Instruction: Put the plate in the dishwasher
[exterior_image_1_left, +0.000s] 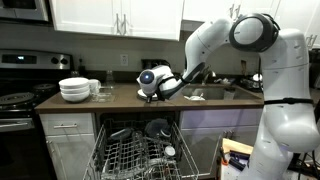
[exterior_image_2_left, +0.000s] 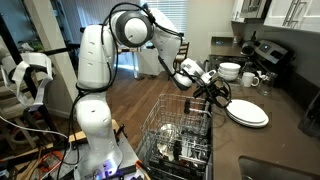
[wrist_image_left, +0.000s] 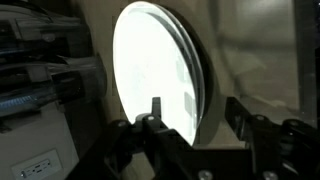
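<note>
Dark countertop (exterior_image_2_left: 285, 115) runs along the kitchen wall under white cabinets, and we see the plate (exterior_image_2_left: 248, 113) lying flat on it, well above and beside the open dishwasher (exterior_image_2_left: 160, 125). It is not in the rack. In an exterior view the dishwasher (exterior_image_1_left: 120, 150) sits below the counter with its pale wire rack pulled out, and some dark and light dishes stand among the tines.

We find the gripper (exterior_image_2_left: 212, 90) at the near edge of the plate, reached out over the counter from the white arm. In the wrist view the plate (wrist_image_left: 150, 70) shows as a bright white disc, and its rim falls between the two dark fingers (wrist_image_left: 152, 118). The jaws stand apart: one finger overlaps the plate's face, while the other is clear of the rim with a visible gap, so nothing is clamped. We cannot tell whether the nearer finger touches the plate.

A stack of deep white bowls (exterior_image_2_left: 230, 70) stands farther along the counter, with a white mug (exterior_image_2_left: 250, 79) just beside it. In an exterior view those bowls (exterior_image_1_left: 75, 90) sit near the black stove (exterior_image_1_left: 20, 90), well apart from the gripper (exterior_image_1_left: 150, 88).
</note>
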